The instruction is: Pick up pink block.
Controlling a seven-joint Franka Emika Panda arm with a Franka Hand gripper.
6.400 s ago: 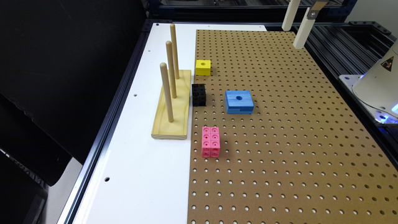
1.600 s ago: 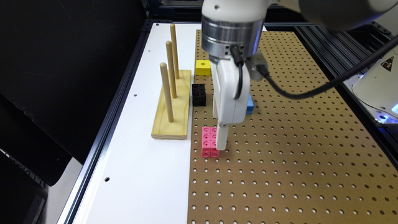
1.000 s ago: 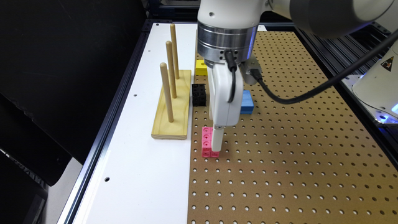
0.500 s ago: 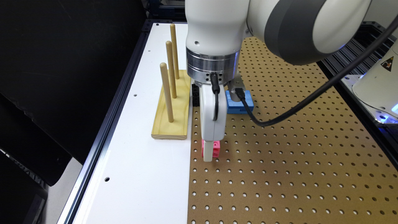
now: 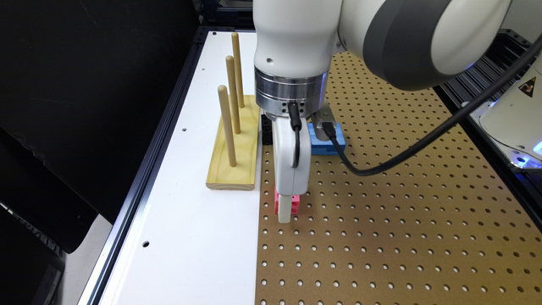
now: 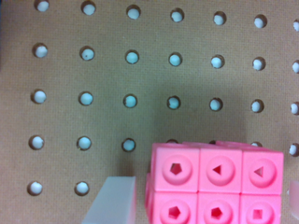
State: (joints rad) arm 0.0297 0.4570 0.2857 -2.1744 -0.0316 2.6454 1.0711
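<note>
Pink block: one pink block was seen on the brown pegboard, near the front corner of the wooden peg stand and on the pegboard side of it.
Peg stand: one stand with three upright dowels was counted, lying on the white table strip along the pegboard's edge.
Other blocks: one blue block was seen beyond the pink block, partly hidden by the arm; a dark block was glimpsed just beside the stand's far half, too hidden to describe.
Gripper: one gripper was lowered over the pink block, its white finger tip reaching the pegboard in front of the block.
Fingers: in the wrist view a pale finger was seen apart from one end of the pink block, with a sliver of the other at the opposite end; the jaws were spread around the block and not pressed on it.
Wrist view alone: the block's dimpled cube faces, three across, were made out.
Exterior view alone: the stand, the blue block and the black cable were shown.
Change: half a second earlier the gripper stood slightly higher; before that, it was absent from the pegboard and the pink block lay uncovered at the same place.
</note>
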